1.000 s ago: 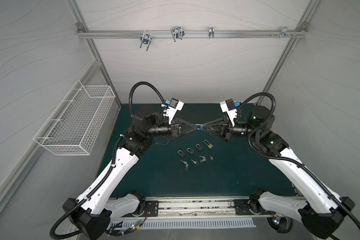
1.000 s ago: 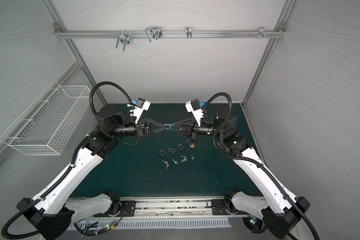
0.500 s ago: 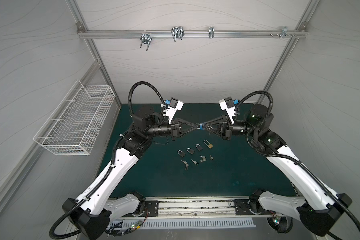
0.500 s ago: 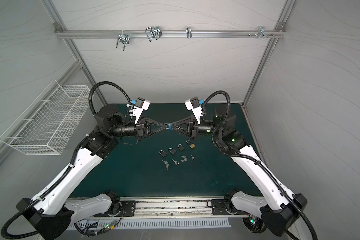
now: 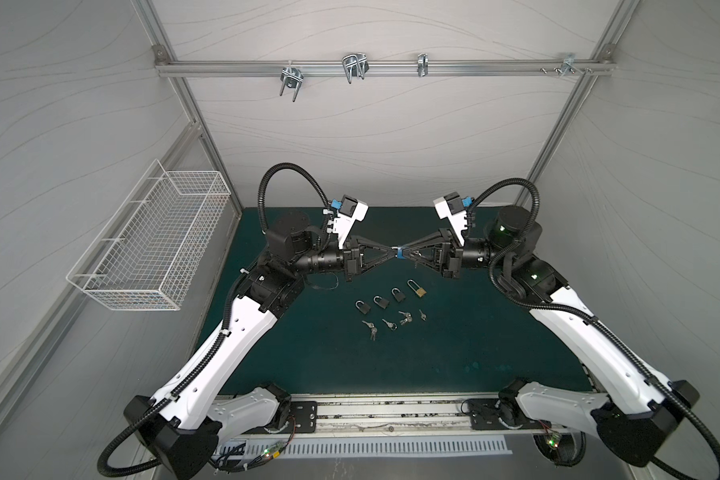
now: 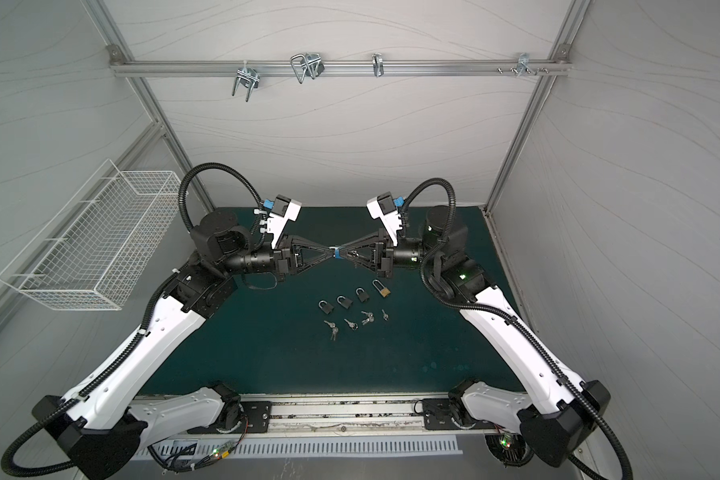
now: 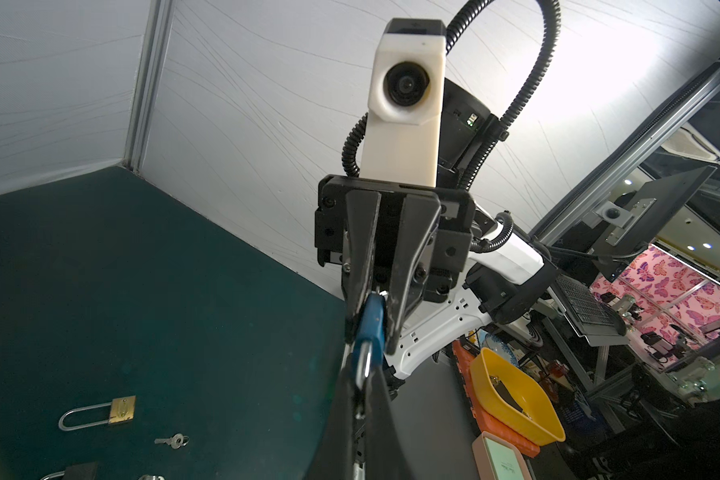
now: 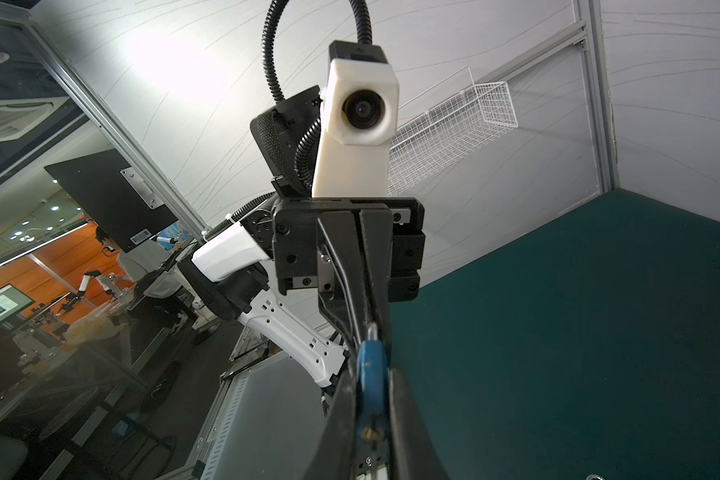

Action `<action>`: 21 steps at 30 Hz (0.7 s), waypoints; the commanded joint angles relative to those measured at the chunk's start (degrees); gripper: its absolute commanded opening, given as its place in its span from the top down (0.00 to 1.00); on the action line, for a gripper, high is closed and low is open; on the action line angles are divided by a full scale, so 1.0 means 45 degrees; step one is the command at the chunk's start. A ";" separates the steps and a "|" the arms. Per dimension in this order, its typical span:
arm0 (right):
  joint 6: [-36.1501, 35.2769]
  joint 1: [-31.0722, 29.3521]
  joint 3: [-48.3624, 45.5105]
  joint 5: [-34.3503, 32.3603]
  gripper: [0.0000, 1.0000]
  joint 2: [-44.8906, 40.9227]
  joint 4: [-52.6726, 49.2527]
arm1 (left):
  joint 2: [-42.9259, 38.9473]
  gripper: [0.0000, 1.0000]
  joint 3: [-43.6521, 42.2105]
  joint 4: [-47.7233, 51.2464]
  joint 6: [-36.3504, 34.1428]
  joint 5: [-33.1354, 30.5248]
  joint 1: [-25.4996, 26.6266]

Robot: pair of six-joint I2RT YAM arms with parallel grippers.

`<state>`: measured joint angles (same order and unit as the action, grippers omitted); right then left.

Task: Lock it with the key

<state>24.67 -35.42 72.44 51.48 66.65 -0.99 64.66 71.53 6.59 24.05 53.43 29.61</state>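
Both claws meet tip to tip in mid-air above the green bench. The left claw is closed on the shackle of the blue padlock. The right claw is clamped on the padlock's body, so the lock hangs between the two.

The back wall stands behind the claws, and both side walls are well apart from them. The wire basket hangs on the wall far out beyond the left arm.

Below the claws, toward the robot's base, four padlocks lie in a slanted row. The keys lie just past them, all well apart from the claws.

In both top views the blue padlock is only a speck. Its far end sits between the right claw's fingers, and I cannot tell whether a key is in it. In the left wrist view a black padlock is cut off at the picture's edge.
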 commanded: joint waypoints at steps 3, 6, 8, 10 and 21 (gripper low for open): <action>-0.0387 -0.1170 0.0589 -0.0064 1.00 0.0874 -0.0030 | 0.0857 1.00 0.0545 0.0169 -0.0753 0.0616 0.1650; -0.0488 -0.1221 0.0657 -0.0152 1.00 0.0915 -0.0062 | 0.1036 1.00 0.0559 0.0011 -0.0713 0.0817 0.1949; -0.0638 -0.1181 0.0668 -0.0279 1.00 0.0790 -0.0184 | 0.1012 1.00 0.0461 -0.0097 -0.0653 0.0861 0.1968; -0.0687 -0.1086 0.0622 -0.0401 1.00 0.0598 -0.0196 | 0.0890 1.00 0.0414 0.0003 -0.0728 0.0843 0.1958; -0.0800 -0.0503 0.0324 -0.0408 1.00 -0.0148 0.0202 | 0.0177 1.00 0.0045 -0.0833 0.0022 0.0586 0.1083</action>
<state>22.44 -35.88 74.70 51.31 64.82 -3.90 64.49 73.54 5.52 22.68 51.66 32.77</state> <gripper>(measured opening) 0.134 0.057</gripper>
